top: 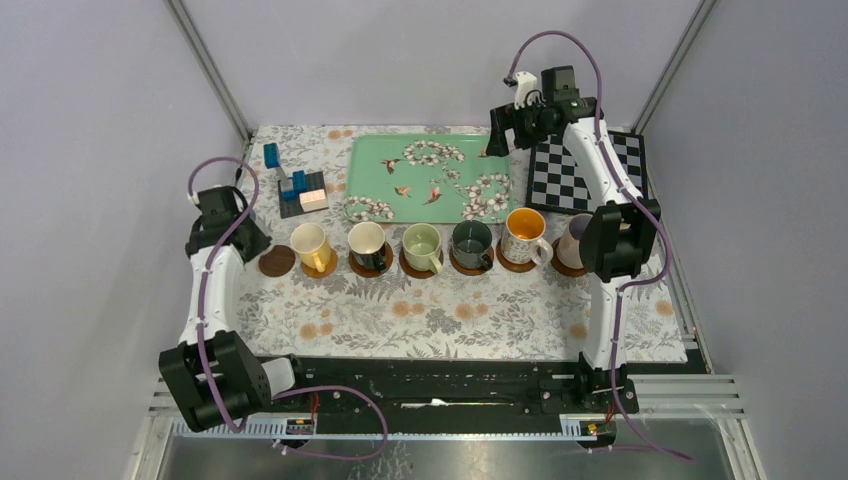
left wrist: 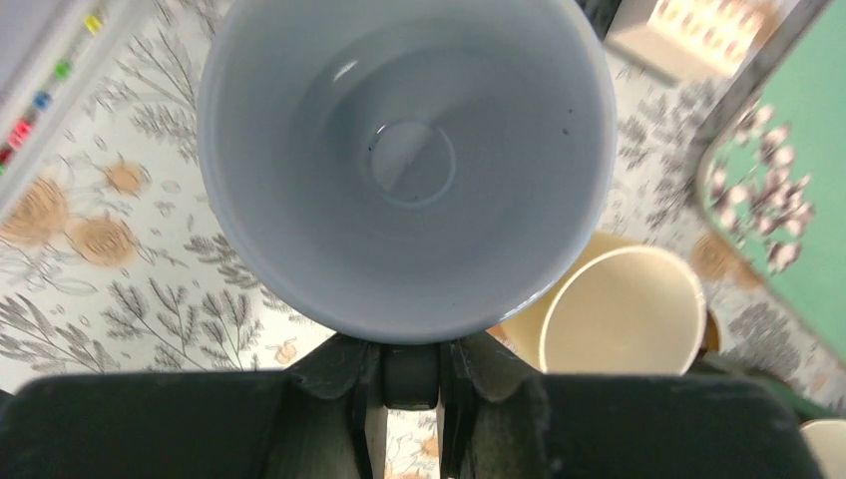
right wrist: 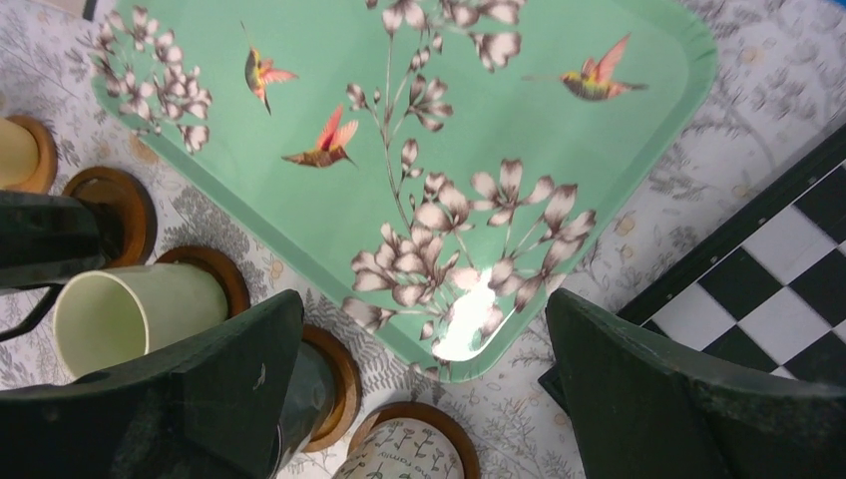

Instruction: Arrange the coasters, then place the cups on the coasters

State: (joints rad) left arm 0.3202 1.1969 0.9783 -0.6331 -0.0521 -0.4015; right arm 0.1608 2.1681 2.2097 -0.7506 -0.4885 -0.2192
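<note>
The floral bench point(top: 430, 320) carries blocks point(top: 300, 190) far left, a green tray point(top: 385, 175) far centre, a checkerboard point(top: 565, 185) far right, and a row of coasters point(top: 277, 262) across the middle.

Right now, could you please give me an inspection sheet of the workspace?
Surface: floral-patterned tablecloth, lying flat.
Job's things: six mugs stand on round brown wooden coasters in a row, from the yellow ceramic mug to the pinkish mug, which the right arm half hides. One dark wooden coaster at the left end is bare. The pale blue ceramic mug is in the left gripper.
Clutter: green hummingbird tray; black-and-white checkerboard; blue and pink blocks.
Grippers: left gripper shut on the pale blue mug; right gripper open and empty over the tray.
Cables: purple cables along both arms.
Surroundings: grey walls, metal frame posts.
</note>
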